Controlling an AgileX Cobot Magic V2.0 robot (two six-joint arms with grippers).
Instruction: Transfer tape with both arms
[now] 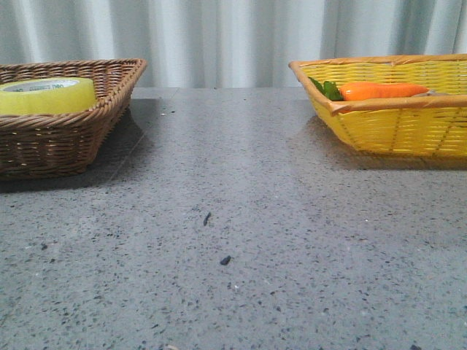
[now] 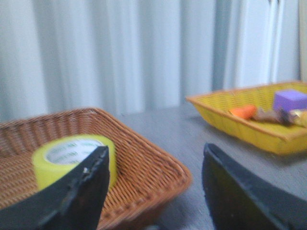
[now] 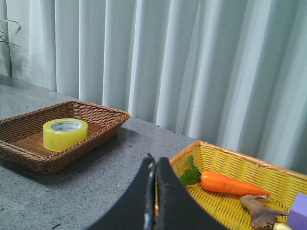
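**Tape roll waits in left basket as two arms stand ready**

The tape [image 1: 47, 95] lies flat, core upward, in the brown wicker basket [image 1: 69, 138] at the far left of the grey table [image 1: 233, 255]. At the far right, a yellow basket [image 1: 387, 127] holds a carrot [image 1: 383, 90], a purple block [image 2: 290, 100] and a small brown figure [image 3: 259, 211]. The left gripper [image 2: 153, 191] hangs near the brown basket with its fingers spread wide and nothing between them; the right gripper [image 3: 156, 191] hovers beside the yellow basket, fingers pressed together and empty.

The roll looks light and stiff, with a smooth, likely slippery outer face. A pinch through the wall, one finger in the white core and one outside, seems the surest hold, leaving the opposite rim free for the second arm at handover.
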